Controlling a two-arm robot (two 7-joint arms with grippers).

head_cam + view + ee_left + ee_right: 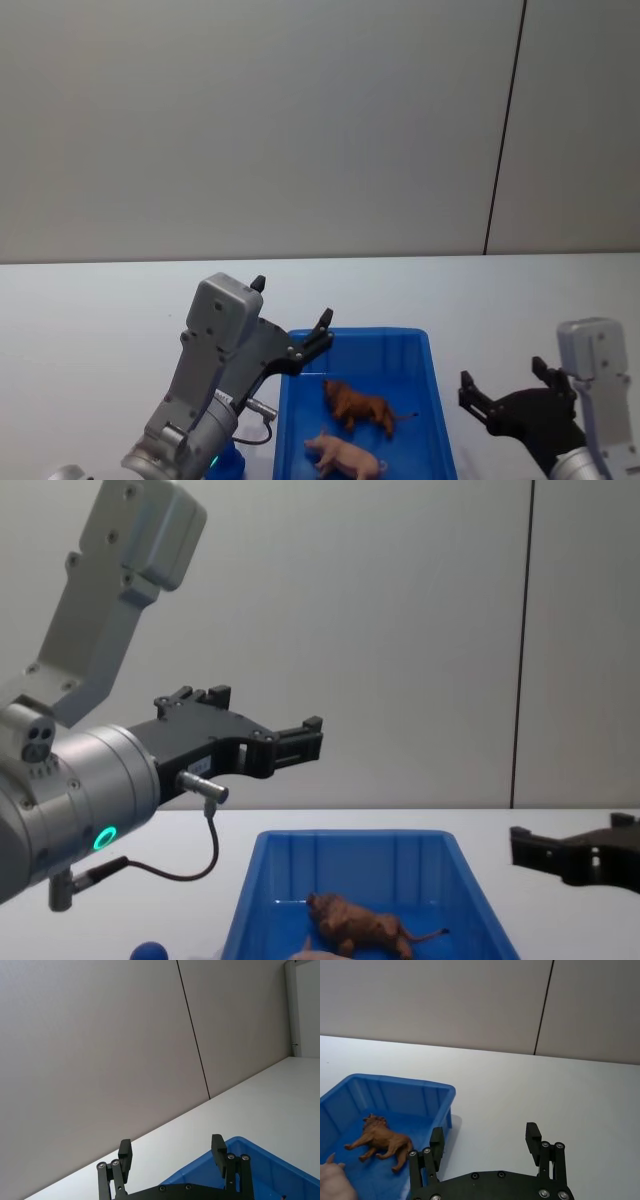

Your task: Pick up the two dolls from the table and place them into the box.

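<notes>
The left gripper (292,300) hangs raised above the white surface (100,310), over the far left corner of the box (380,352). Its two black fingers (125,1152) are spread wide apart, with nothing between them and touching nothing.

The box, a bright blue bin with ribbed inner walls, stands on the surface between the two arms. Both dolls lie inside it on its floor. The brown lion doll (358,405) is near the middle, its thin tail pointing toward the right wall. The pale pink doll (345,455) lies just beside it, on the side nearer the robot.

The right gripper (504,378) hovers to the right of the box, apart from its wall. It is low over the surface, fingers released wide and empty.
</notes>
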